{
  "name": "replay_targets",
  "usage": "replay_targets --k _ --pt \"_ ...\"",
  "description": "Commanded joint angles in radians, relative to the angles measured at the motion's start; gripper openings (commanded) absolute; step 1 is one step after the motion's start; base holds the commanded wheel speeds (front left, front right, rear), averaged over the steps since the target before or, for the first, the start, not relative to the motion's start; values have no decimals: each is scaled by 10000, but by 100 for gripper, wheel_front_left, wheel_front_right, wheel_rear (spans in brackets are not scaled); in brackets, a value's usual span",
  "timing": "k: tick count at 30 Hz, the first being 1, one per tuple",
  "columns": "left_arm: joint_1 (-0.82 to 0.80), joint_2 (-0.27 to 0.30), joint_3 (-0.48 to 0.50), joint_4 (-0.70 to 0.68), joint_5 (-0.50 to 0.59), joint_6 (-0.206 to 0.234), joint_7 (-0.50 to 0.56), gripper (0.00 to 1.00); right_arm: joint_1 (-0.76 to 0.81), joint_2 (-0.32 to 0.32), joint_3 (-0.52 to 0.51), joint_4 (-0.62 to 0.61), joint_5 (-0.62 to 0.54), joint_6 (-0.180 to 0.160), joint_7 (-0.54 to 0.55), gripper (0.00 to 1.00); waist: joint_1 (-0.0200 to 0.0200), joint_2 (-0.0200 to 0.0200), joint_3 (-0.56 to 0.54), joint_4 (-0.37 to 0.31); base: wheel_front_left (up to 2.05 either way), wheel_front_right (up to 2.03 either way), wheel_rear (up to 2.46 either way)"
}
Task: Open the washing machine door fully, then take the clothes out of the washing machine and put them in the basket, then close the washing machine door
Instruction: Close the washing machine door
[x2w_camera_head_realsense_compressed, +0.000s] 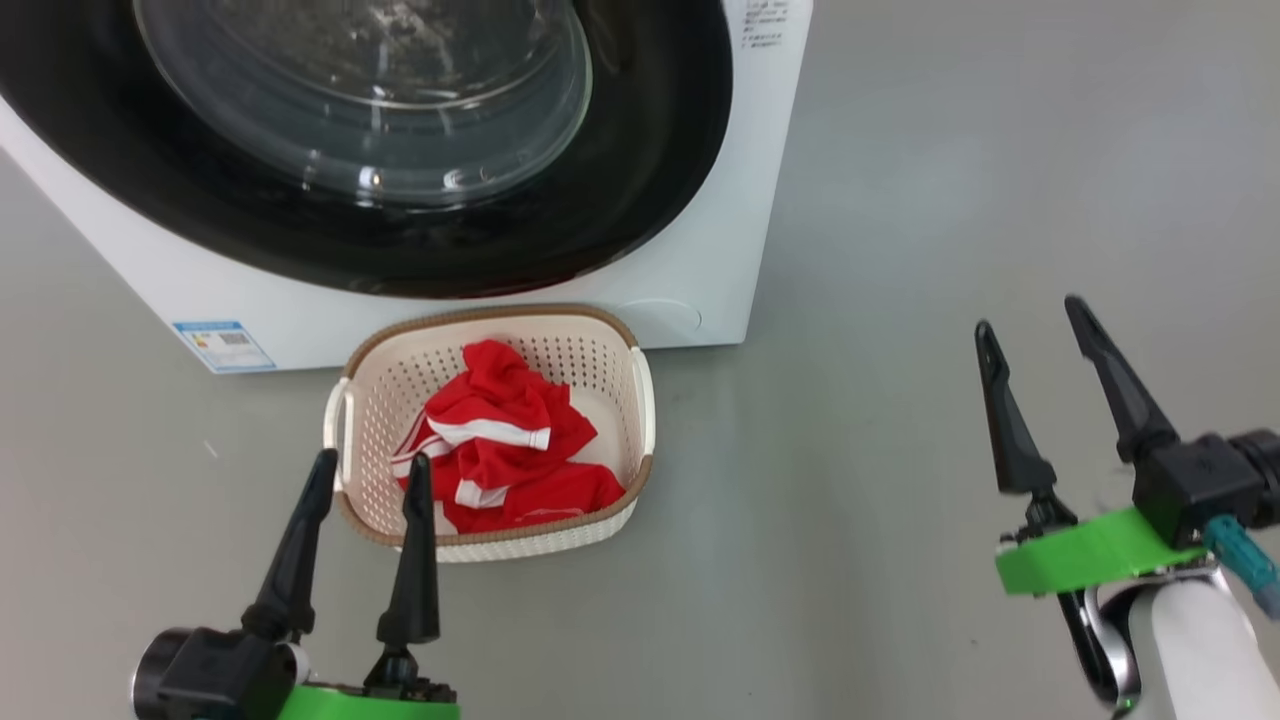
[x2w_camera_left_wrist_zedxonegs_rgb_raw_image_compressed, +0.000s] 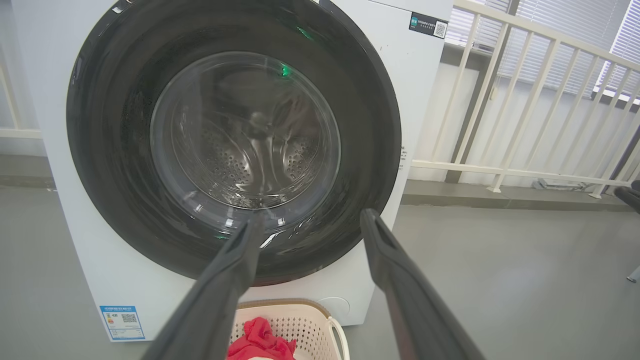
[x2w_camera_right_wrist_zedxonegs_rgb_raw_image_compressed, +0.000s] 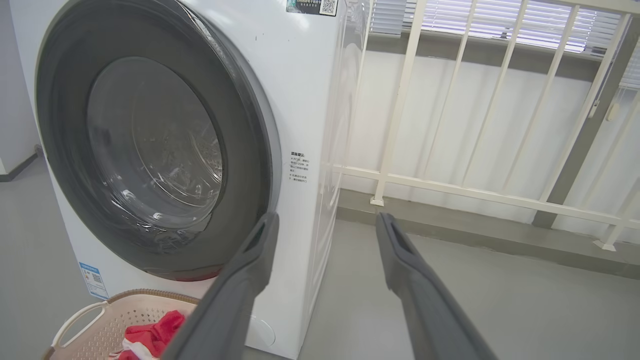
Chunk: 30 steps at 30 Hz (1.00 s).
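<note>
Washing machine door (x2w_camera_head_realsense_compressed: 420, 150) is seen lying flush against the front of the washing machine (x2w_camera_head_realsense_compressed: 690, 280), so the closing step is judged as nearly finished. To finish it well, the black rim (x2w_camera_head_realsense_compressed: 660, 150) should be pressed shortly on the side away from the hinge until the latch catches, and the glass bowl (x2w_camera_head_realsense_compressed: 370, 100) should not be pushed. The left hand (x2w_camera_head_realsense_compressed: 372, 462) is spread wide with nothing held in it, and it hovers over the near edge of the basket (x2w_camera_head_realsense_compressed: 590, 355). The right hand (x2w_camera_head_realsense_compressed: 1030, 315) is also wide open and empty, well apart over the floor (x2w_camera_head_realsense_compressed: 900, 250). The basket is placed on the floor just before the machine, and the red clothes (x2w_camera_head_realsense_compressed: 500, 450) are lying inside it as one bundle. The drum (x2w_camera_left_wrist_zedxonegs_rgb_raw_image_compressed: 225, 165), seen through the glass, looks empty
</note>
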Motion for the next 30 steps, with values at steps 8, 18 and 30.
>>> replay_targets --k 8,18,30 --pt "440 61 628 -133 267 -23 -49 100 1070 31 -5 -850 -56 -38 -25 100 -1 0 -715 -109 0 0 0" --pt "1199 61 847 -241 550 -68 -49 100 2335 31 -76 -1461 133 -38 -25 100 -1 0 -1400 -188 0 0 0" --pt "1653 61 1005 -426 623 18 -49 100 2988 31 -257 -1986 269 -38 -25 100 -1 0 -1775 -320 0 0 0"
